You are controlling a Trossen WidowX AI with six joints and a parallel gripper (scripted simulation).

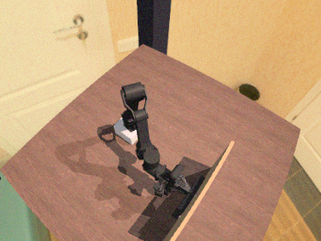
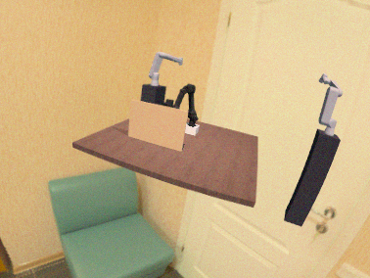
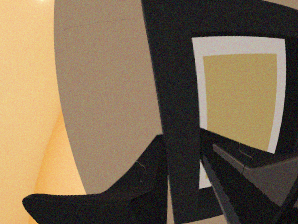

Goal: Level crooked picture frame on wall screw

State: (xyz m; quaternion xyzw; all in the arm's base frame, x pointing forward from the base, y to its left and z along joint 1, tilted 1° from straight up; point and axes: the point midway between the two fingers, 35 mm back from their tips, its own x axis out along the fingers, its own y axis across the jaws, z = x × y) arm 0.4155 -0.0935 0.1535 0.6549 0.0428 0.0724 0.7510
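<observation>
The claw (image 1: 171, 192) (image 3: 178, 137) is clamped on the side bar of the black picture frame (image 1: 185, 204) (image 3: 175, 90). The frame (a pale mat and yellow panel inside it) is in front of the upright board (image 1: 208, 184) (image 2: 158, 124) (image 3: 107, 90), which stands on the brown table (image 1: 85, 136) (image 2: 215, 166).

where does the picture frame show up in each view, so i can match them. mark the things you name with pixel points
Top: the black picture frame (image 1: 185, 205) (image 3: 176, 100) is at lower right of centre, seen nearly edge-on against the upright panel (image 1: 203, 192) (image 2: 158, 124) (image 3: 105, 100).
Exterior: not visible; the panel's back faces this camera.
Wrist: it fills the centre and right, large, around a yellow picture (image 3: 241, 95).
Shared landmark: the panel, in all three.
</observation>
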